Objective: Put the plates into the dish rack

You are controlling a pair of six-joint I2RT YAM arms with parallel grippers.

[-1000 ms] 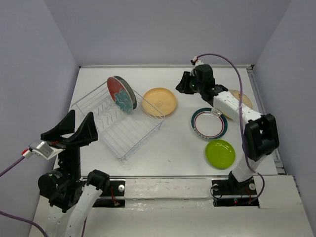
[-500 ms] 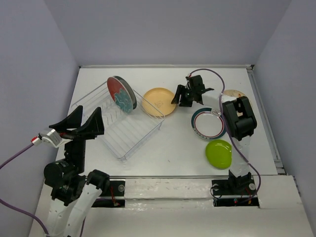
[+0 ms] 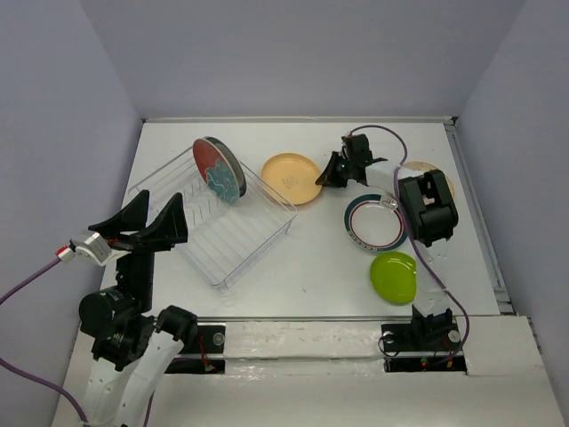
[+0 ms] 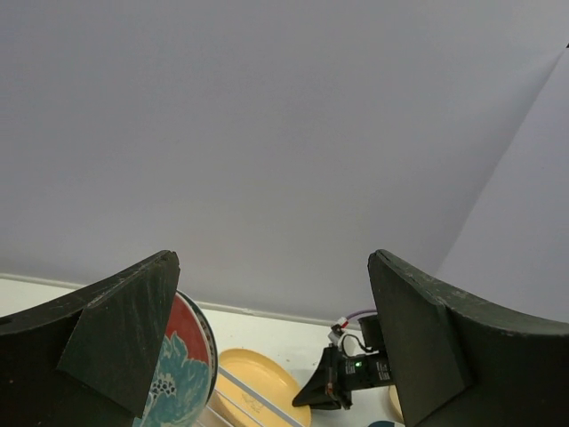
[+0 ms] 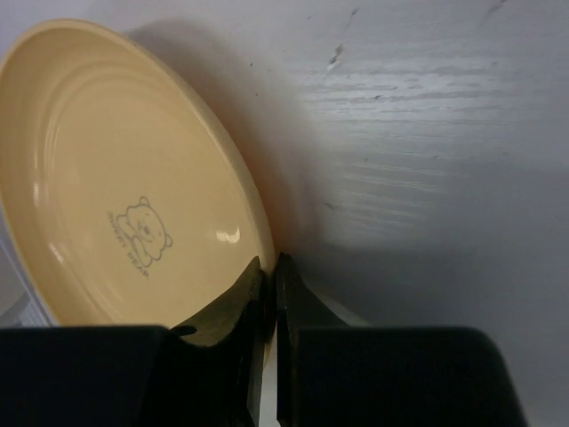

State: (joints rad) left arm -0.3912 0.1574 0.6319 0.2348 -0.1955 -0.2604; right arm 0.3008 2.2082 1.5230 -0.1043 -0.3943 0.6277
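From the top view, the right end effector (image 3: pixel 329 176) has come down to the counter (image 3: pixel 311 258) and clenched on the 3 o'clock rim of the orange-yellow plate (image 3: pixel 289 177). The plate has shifted slightly toward 1 o'clock in the last half second. It may be tipping up, though that is hard to judge from above. It lies at 2 o'clock of the dish rack (image 3: pixel 222 240), where the red flowered plate (image 3: pixel 220 169) stands on edge.

In the left wrist view, the left end effector (image 4: pixel 273 267) gapes wide with nothing between its fingers.

In the right wrist view, the fingers (image 5: pixel 233 311) pinch the plate's rim, closed almost to touching.

The grasp looks made, so the likely next step is lifting the plate across to a slot beside the red one.
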